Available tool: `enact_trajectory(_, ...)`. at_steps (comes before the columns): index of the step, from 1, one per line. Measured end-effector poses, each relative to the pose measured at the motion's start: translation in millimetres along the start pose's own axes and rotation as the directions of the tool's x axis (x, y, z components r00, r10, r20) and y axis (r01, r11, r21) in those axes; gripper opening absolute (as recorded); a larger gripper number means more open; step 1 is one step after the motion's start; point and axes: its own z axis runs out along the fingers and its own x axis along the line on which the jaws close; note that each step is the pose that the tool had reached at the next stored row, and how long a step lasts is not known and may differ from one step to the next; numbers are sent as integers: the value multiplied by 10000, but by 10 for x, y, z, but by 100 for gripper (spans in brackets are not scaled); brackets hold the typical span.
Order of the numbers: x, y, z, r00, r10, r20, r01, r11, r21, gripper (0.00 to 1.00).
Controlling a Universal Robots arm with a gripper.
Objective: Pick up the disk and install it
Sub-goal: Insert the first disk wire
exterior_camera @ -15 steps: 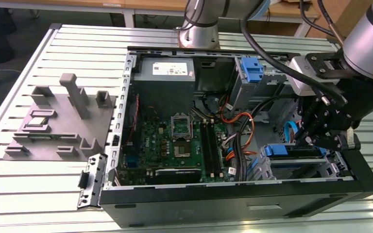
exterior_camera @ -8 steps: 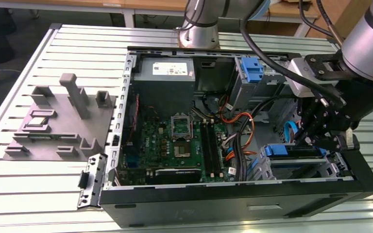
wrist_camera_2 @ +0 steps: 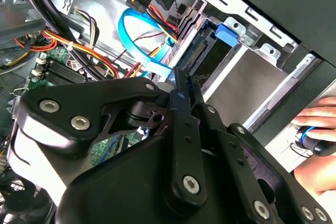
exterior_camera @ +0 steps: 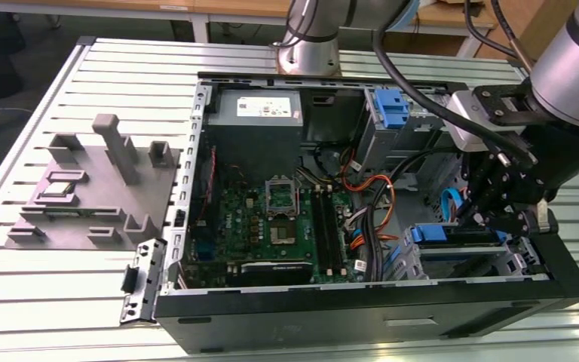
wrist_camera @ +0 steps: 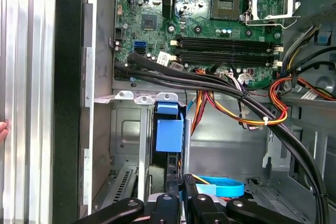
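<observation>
We see the arm reaching down into the open computer case (exterior_camera: 370, 302) at the exterior view's right, its wrist bent so the gripper (exterior_camera: 506, 219) points down at the drive cage (exterior_camera: 470, 260). The disk (exterior_camera: 455, 235) sits on edge in that cage, its blue rail (wrist_camera: 169, 132) uppermost. The black fingers (wrist_camera: 176, 198) stand close together at its rear edge; we cannot tell whether they grip it. A person's hand (wrist_camera_2: 317, 129) rests outside the case

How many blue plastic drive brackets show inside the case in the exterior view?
2: one bracket at the far bays, one on the disk below the gripper. Others may be hidden.
</observation>
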Motion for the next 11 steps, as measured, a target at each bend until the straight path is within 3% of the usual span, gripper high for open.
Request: enact_trajectory(11, 4, -1, 29, 10000, 0, 1, 0, 10000, 0, 16)
